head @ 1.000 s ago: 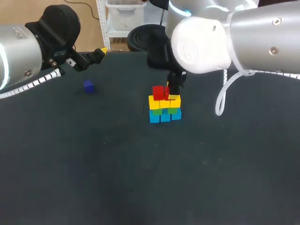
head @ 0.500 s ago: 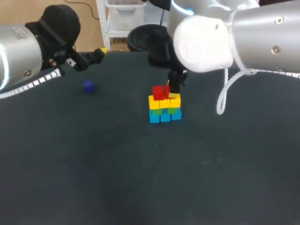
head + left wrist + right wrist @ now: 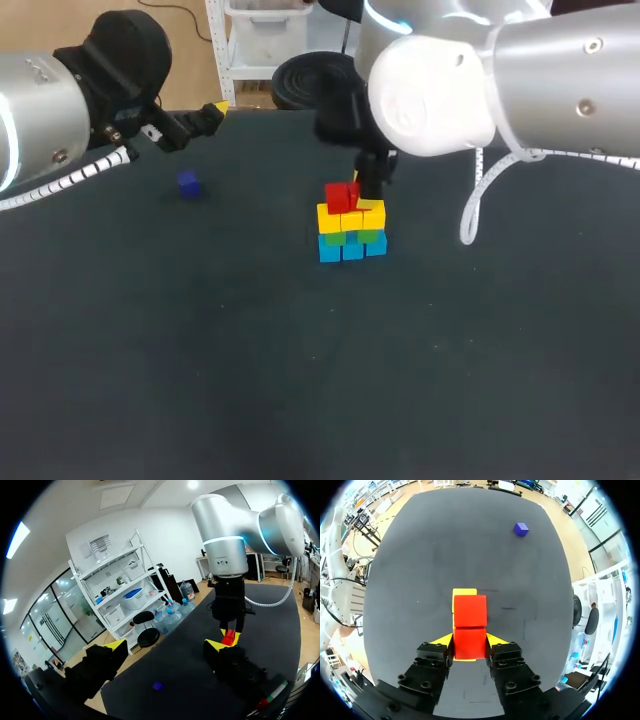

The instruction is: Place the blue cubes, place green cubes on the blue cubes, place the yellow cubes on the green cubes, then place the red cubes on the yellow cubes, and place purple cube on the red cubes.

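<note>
Gripping a red cube point(image 3: 469, 646) over the yellow cubes point(image 3: 464, 594), my right hand point(image 3: 469, 640) is clamped; left hand point(image 3: 166, 645) gapes apart.

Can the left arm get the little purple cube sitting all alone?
Probably yes. The purple cube lies by itself on the table, just ahead of the left end effector, which is open and empty. The right end effector holds a red cube at the stack.
</note>
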Robot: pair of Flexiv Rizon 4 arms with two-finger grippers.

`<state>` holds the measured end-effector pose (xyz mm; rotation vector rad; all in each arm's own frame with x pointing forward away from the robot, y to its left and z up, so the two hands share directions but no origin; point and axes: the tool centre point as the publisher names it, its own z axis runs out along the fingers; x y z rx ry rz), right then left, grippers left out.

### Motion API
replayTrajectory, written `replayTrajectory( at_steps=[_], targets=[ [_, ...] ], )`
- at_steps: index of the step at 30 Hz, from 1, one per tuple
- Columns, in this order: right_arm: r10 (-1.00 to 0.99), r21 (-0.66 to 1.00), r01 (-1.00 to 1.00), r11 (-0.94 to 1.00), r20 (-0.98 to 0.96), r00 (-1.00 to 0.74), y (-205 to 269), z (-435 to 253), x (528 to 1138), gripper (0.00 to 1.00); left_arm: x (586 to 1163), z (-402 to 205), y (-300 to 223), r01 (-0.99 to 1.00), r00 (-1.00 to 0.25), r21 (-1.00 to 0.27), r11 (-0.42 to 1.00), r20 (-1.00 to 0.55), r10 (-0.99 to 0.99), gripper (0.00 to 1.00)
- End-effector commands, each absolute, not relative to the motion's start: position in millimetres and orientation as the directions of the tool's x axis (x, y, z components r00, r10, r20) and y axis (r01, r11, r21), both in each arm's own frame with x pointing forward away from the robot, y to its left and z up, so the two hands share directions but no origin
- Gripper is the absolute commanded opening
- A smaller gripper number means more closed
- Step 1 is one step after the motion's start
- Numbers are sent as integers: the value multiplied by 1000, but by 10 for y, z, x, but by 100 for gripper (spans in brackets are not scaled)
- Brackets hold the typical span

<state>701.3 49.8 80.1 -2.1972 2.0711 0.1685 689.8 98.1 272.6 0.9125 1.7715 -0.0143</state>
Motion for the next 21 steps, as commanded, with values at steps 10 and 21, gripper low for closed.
replayTrajectory(
  at_steps=[10, 21],
  targets=[
    [-986, -11, -998, -60, -155, 61, 492, 801, 6987, 99, 6918, 2736, 1003, 591, -112, 405, 698, -815, 568, 100],
    [-974, -53, -996, -71, -213, 80, 460, 973, 6978, 100, 6918, 2736, 1003, 591, -112, 405, 698, -815, 568, 100]
  ],
)
